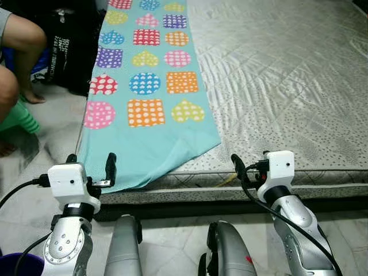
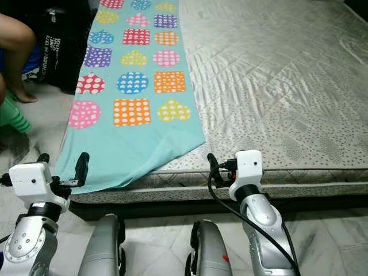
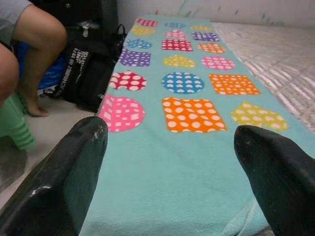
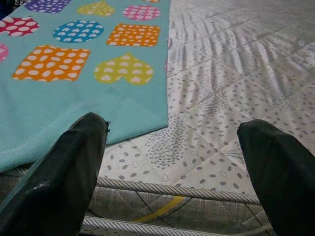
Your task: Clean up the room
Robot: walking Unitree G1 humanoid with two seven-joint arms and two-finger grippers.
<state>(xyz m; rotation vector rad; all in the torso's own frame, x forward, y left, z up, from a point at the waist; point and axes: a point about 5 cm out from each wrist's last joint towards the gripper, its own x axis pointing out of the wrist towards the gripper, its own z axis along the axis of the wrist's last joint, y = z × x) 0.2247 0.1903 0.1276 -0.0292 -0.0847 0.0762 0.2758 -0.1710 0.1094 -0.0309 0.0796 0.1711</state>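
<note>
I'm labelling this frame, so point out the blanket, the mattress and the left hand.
blanket (image 1: 146,135): left eye view, plain turquoise area below the orange square.
mattress (image 1: 276,86): left eye view, bare quilted top.
left hand (image 1: 91,165): left eye view, midway between its open fingertips.

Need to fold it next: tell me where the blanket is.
The turquoise blanket lies along the left side of the mattress, its near edge hanging over the front, just ahead of the open left gripper.

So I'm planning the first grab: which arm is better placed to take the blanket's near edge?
Left. The left gripper is open right at the turquoise blanket's hanging edge; the right gripper faces bare mattress.
</note>
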